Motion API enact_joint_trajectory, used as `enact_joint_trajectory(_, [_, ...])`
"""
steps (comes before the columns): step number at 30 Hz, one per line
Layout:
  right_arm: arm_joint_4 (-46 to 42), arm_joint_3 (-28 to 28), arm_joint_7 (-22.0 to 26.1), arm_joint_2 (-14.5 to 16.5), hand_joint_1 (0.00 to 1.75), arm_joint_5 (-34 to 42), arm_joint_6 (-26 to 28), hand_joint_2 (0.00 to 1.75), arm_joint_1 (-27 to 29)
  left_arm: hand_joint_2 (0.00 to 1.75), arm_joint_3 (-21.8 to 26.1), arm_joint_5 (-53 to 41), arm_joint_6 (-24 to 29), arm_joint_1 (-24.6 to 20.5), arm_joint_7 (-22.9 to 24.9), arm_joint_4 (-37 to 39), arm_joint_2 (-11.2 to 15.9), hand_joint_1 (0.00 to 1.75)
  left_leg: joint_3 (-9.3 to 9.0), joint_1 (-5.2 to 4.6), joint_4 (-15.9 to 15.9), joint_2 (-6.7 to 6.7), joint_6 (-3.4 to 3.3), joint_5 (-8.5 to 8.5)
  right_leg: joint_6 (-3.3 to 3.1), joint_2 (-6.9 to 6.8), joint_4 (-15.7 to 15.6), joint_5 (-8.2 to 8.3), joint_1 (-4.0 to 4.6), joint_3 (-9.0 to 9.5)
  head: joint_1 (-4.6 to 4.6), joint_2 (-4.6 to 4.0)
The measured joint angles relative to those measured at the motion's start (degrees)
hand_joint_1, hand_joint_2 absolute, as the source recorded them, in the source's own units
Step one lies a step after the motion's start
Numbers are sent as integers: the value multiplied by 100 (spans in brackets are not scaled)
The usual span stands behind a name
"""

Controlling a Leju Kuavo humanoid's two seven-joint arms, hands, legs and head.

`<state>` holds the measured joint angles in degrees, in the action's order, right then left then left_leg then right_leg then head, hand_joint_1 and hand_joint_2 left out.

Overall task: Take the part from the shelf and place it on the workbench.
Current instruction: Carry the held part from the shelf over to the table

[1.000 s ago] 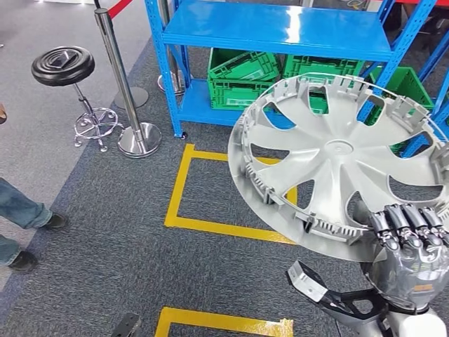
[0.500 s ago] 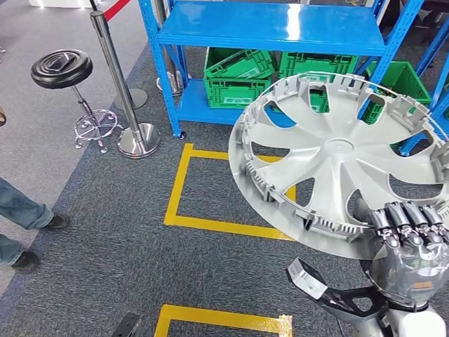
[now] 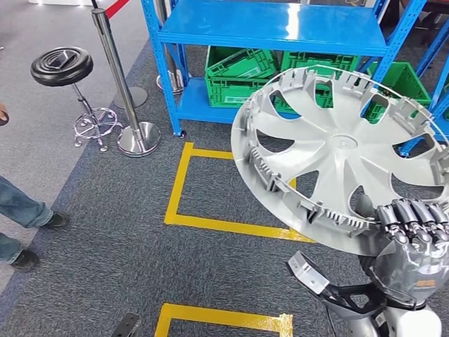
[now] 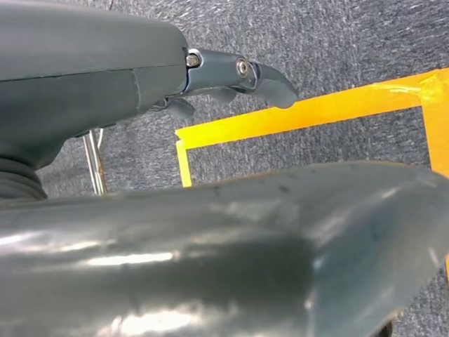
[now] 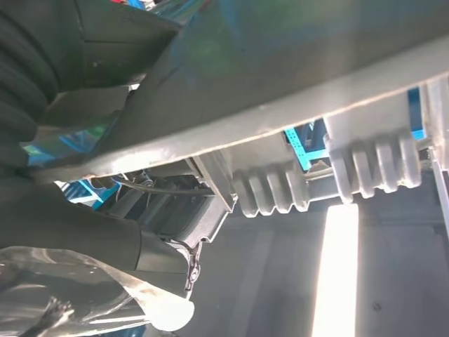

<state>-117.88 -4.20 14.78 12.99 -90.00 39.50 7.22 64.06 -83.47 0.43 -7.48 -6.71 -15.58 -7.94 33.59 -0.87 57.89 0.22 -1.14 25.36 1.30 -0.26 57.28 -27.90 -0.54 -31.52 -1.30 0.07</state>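
Note:
The part is a large silver hubcap, held up in front of me with its ribbed inner side upward and tilted. My right hand grips its near rim at the lower right, fingers curled over the edge. In the right wrist view, the hubcap's rim and clips run across close above the right hand. The left hand hangs over the carpet with its fingers stretched out and nothing in it. The blue shelf stands just beyond the hubcap.
Green crates sit on the shelf's lower level. A black stool and a chrome stanchion stand at the left. A person's legs and shoes are at the left edge. Yellow tape marks boxes on the grey carpet.
The hubcap has tipped, its far rim a little higher, still in my right hand. The whole view has shifted slightly, so the camera moved.

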Motion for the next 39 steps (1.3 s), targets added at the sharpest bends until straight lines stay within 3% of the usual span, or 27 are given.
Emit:
enact_joint_trajectory(3, [-14,-44,-91,-14,175,-1,0,175,2,0,0,0,1,2,1,0,0,0,7,-2,-15,5,-52,-16,47,10,-19,19,-4,-5,1,0])
enact_joint_trajectory(5, [-39,-66,-126,-28,175,0,0,175,9,0,-2,0,1,-1,2,0,-4,0,-11,25,-101,44,-102,-69,87,21,93,-89,-4,-80,8,0])
enact_joint_trajectory(6, [-52,-73,-135,-39,175,1,0,175,12,0,-3,0,1,-2,2,0,-5,0,-13,41,-142,70,-124,-95,105,24,307,-237,-5,-186,13,0])
enact_joint_trajectory(8, [-64,-76,-140,-63,175,1,1,175,17,0,-4,0,1,-1,2,0,-8,0,8,50,-158,125,-143,-114,140,25,1046,-643,-19,-526,20,0])
enact_joint_trajectory(9, [-67,-77,-140,-74,175,1,1,175,25,0,-4,0,0,3,2,0,-9,0,22,49,-154,155,-143,-115,158,23,1401,-784,-24,-682,20,0])
enact_joint_trajectory(10, [-67,-76,-141,-85,175,1,1,175,37,0,-5,0,-1,7,2,0,-11,0,30,51,-148,189,-140,-115,174,20,1597,-821,-30,-759,19,0])
enact_joint_trajectory(11, [-67,-75,-141,-95,175,2,0,175,50,0,-5,0,-1,9,2,0,-13,0,35,56,-137,224,-134,-113,188,12,1561,-744,-38,-725,19,0])
enact_joint_trajectory(12, [-67,-75,-142,-101,175,2,0,175,60,0,-6,0,-2,10,2,0,-17,0,36,65,-122,260,-121,-107,202,-14,1288,-569,-49,-574,19,0])
enact_joint_trajectory(14, [-68,-75,-133,-108,175,1,0,175,61,0,-8,0,-7,9,2,-1,-14,0,41,58,-54,327,-62,-74,223,-223,487,-242,-60,-154,28,0])
enact_joint_trajectory(16, [-76,-74,-102,-110,175,0,1,175,57,0,-9,0,-11,10,2,-1,-3,0,50,27,16,391,7,-44,151,-363,96,-158,-50,39,20,0])
enact_joint_trajectory(19, [-85,-67,-67,-113,175,1,2,175,74,0,-11,0,-14,10,2,0,-1,0,46,32,47,490,71,-25,-7,-230,96,-144,-38,2,3,0])
enact_joint_trajectory(20, [-89,-65,-61,-113,175,2,2,175,76,0,-14,0,-14,10,2,0,0,0,68,50,122,424,103,57,-46,-172,94,-124,-41,2,-1,0])
enact_joint_trajectory(22, [-97,-63,-43,-113,175,1,2,175,69,0,-23,0,-14,13,2,0,1,0,225,84,576,203,166,399,-118,-58,89,-79,-54,3,-17,0])
enact_joint_trajectory(24, [-100,-61,-20,-113,175,0,2,175,66,0,-29,0,-16,27,1,0,-3,0,501,94,1325,63,189,785,-157,71,93,-53,-47,-25,-30,0])
enact_joint_trajectory(25, [-100,-58,-9,-113,175,0,1,175,68,0,-31,0,-17,32,2,0,-6,0,595,95,1584,47,185,863,-163,144,94,-47,-40,-33,-31,0])
enact_joint_trajectory(26, [-100,-54,-1,-113,175,0,1,175,70,0,-33,0,-18,35,2,0,-9,0,604,94,1637,38,171,822,-166,218,96,-44,-33,-35,-32,0])
enact_joint_trajectory(28, [-100,-47,2,-113,175,0,1,175,70,0,-37,1,-19,35,2,0,-10,0,350,93,1102,-58,104,447,-165,371,97,-42,-22,-22,-32,0])
enact_joint_trajectory(30, [-100,-46,-18,-113,175,1,2,175,63,0,-39,3,-20,38,2,0,8,0,36,102,415,-308,23,140,-143,509,101,-34,-22,-31,-27,0])
enact_joint_trajectory(32, [-102,-44,-45,-114,175,1,2,175,55,0,-39,6,-21,39,3,0,23,0,-67,98,163,-435,-11,95,-82,625,104,-8,-49,-85,-40,0])
enact_joint_trajectory(34, [-103,-38,-70,-115,175,1,2,175,68,0,-43,9,-20,24,10,0,11,0,-75,97,72,-336,-17,100,1,724,89,25,-68,-145,-56,0])
enact_joint_trajectory(36, [-107,-29,-94,-115,175,2,2,175,83,0,-49,9,-15,2,19,0,-9,0,-100,127,-58,-204,-35,79,67,553,191,-62,-45,-261,-34,0])
enact_joint_trajectory(38, [-109,-25,-103,-116,175,1,2,175,80,0,-50,11,-10,10,28,0,-20,0,-107,137,-121,-61,-55,48,116,216,717,-372,-32,-530,9,0])
enact_joint_trajectory(39, [-109,-26,-103,-118,175,1,2,175,76,0,-50,12,-10,23,31,0,-22,0,-102,131,-119,13,-64,46,139,119,1088,-545,-36,-696,23,0])
